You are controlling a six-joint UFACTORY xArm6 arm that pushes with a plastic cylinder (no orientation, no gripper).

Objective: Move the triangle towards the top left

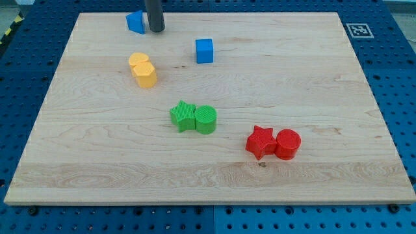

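A pale wooden counter (pixel 214 175) sat on blue pegboard. The blue triangle (pixel 135 22) already lay near the counter's top-left edge, so little travel seemed left. My tip (pixel 155 30) stood just off its right side; the rod carries no jaws. The triangle looked small, solid blue, in full view left of the rod.

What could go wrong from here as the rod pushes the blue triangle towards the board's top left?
1. The blue triangle already sits close to the board's top edge; a further upward push could slide it off the wood.
2. My tip would meet the triangle on its right side, so an off-centre push may spin it or let it slip past.
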